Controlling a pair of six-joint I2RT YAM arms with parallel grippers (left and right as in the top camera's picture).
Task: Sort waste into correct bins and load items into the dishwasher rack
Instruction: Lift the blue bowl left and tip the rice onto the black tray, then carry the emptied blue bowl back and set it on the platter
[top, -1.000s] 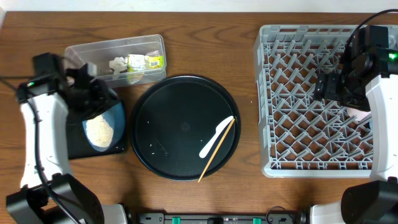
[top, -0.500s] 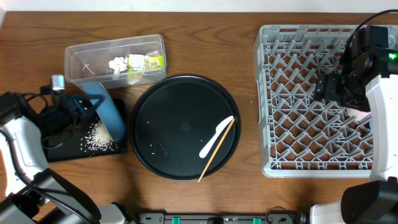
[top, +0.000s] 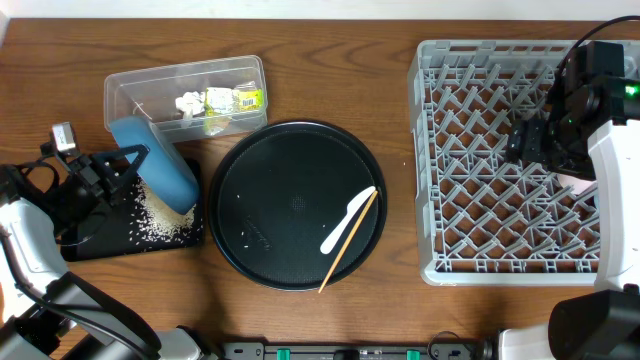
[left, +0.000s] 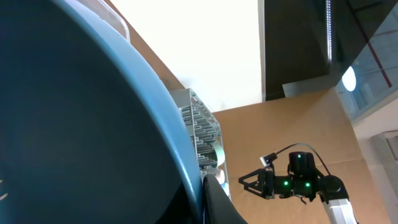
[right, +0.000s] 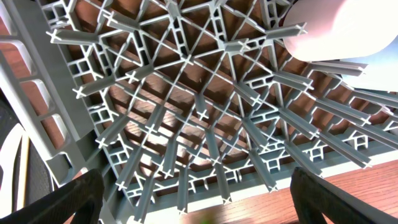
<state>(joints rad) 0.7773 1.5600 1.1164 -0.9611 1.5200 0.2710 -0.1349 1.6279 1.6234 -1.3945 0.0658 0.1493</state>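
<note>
- Since a second ago the blue dish (top: 158, 170) has gone from lying flat with the rice in it to standing tipped on its edge, and the left claw (top: 125, 165) has swung out toward the left edge of the frame; the right claw (top: 528, 140) has not shifted
- Left claw is clamped tight on the dish's rim at its upper left side; the dish sticks out from it toward the right, over the shallow black tray (top: 110, 240) at lower left
- Rice grains (top: 158, 217) lie loose on that tray, just below the dish's lower edge and right of the claw
- Left wrist view: the dish (left: 74, 124) fills the left half, close against the camera
- Clear tub (top: 135, 88) sits at upper left, just above the dish, with the tissue wad (top: 188, 103) and the wrapper (top: 236, 98) inside
- Right claw hangs with jaws spread wide and nothing between them, over the right part of the rack (top: 470, 160); a white cup (right: 339, 25) shows at upper right of the right wrist view, apart from the fingers
- White knife (top: 347, 220) and chopstick (top: 345, 245) lie side by side on the round black tray (top: 270, 190) at centre, well apart from both claws
</note>
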